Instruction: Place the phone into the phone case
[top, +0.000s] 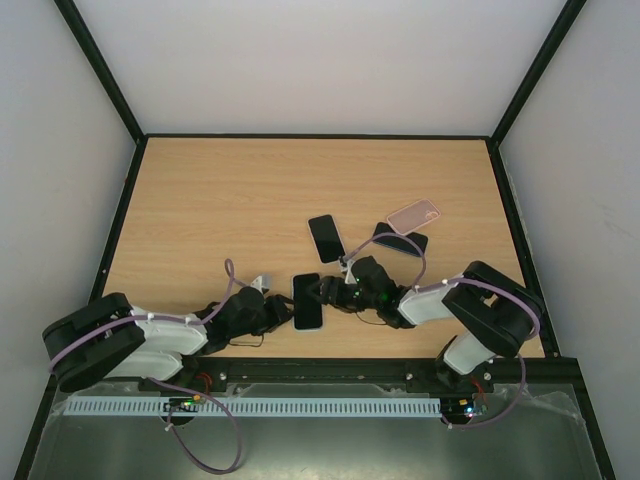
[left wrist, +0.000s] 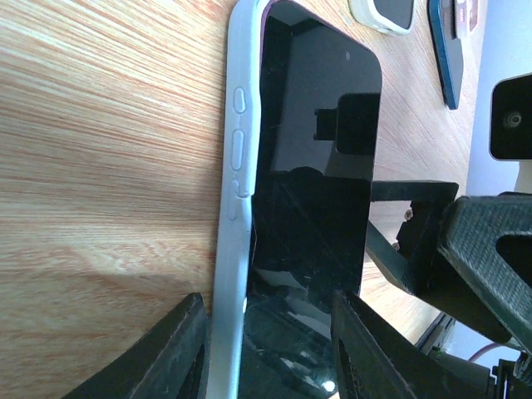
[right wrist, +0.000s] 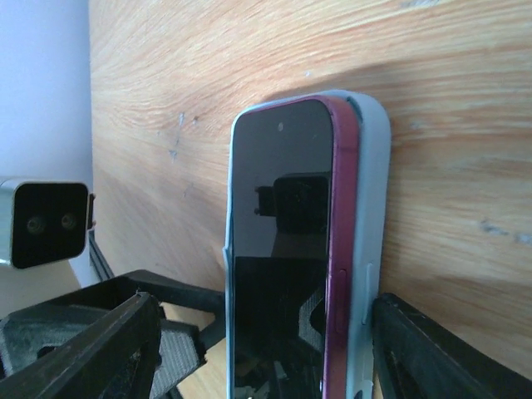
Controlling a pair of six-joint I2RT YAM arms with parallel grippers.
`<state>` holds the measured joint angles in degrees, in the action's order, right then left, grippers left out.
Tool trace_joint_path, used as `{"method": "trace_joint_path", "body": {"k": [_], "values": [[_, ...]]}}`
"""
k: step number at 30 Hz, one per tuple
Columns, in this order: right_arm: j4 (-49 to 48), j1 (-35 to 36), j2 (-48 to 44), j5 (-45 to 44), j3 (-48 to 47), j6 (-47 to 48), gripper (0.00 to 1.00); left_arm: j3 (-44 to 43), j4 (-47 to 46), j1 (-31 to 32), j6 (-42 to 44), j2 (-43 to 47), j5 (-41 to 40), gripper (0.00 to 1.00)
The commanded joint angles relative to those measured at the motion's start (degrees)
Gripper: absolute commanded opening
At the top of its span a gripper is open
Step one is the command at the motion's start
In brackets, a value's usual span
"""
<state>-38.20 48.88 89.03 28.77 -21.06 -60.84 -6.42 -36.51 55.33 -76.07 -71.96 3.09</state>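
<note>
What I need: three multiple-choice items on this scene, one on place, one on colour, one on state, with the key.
1. The cased phone lies:
A) at the far edge
B) between left gripper and right gripper
C) on the pink case

2. Its case is:
A) pale blue
B) black
C) yellow

3. Its screen is:
A) lit
B) face down
C) dark, face up

Key:
1 B, the top view shows a gripper at each side of it.
2 A, both wrist views show a pale blue wall.
3 C, the glass only mirrors the camera.
</note>
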Motion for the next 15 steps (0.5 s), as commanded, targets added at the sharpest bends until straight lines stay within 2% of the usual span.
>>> {"method": "trace_joint_path", "body": {"k": [1, 8, 15], "values": [[-3.39, 0.31, -1.47, 6.09, -1.39, -1.54, 0.69, 0.53, 1.74, -0.14, 0.65, -0.48, -0.36, 0.42], [-12.24, 0.33, -3.52, 9.77, 0.71, -7.78, 0.70, 0.14, 0.26, -0.05, 0.22, -1.08, 0.27, 0.42], [-21.03, 0.34, 0.49, 11.60, 3.36, -13.00, 0.69, 0.58, 0.33, 0.63, -0.76, -0.54, 0.22, 0.45]]}}
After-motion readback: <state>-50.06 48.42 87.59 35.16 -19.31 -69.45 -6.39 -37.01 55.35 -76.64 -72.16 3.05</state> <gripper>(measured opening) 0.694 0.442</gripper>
